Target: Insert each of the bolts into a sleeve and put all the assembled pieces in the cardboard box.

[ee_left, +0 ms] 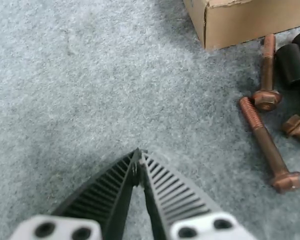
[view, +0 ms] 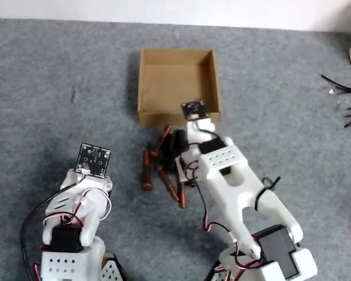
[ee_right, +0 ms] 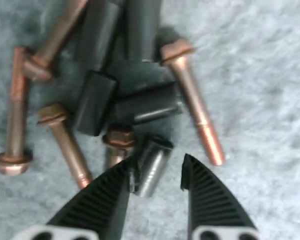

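Several copper bolts and black sleeves lie in a loose pile on the grey carpet, just in front of the open cardboard box. My right gripper stands open over the pile. A dark sleeve lies between its fingers, against one finger with a gap to the other. More sleeves and bolts lie just beyond. My left gripper is shut and holds nothing, low over bare carpet to the left of the pile. Three bolts and the box's corner are off to its side.
The right arm stretches from the near edge over the pile. The left arm sits at the near left. Black cable ties lie at the far right. Open carpet spreads to the left of the box.
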You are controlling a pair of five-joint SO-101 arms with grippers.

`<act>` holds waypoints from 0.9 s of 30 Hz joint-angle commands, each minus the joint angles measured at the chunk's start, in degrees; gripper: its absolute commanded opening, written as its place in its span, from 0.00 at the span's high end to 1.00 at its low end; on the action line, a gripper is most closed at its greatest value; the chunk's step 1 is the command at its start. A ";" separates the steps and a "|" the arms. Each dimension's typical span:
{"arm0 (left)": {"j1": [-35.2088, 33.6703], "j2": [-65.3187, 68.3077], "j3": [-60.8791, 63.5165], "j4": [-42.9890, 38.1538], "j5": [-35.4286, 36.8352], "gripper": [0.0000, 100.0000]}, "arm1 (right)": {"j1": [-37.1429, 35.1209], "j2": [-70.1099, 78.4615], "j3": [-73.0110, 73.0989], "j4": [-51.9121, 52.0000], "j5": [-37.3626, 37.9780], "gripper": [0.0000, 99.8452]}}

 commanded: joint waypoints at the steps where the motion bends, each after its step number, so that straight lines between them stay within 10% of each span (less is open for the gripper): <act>1: -0.57 -0.57 -0.75 -1.14 0.18 0.99 | -1.19 -0.31 -0.75 0.04 -0.70 0.87; 27: -0.57 -0.57 -0.75 -1.14 0.18 0.99 | 4.35 12.26 -0.66 -0.13 -3.87 0.88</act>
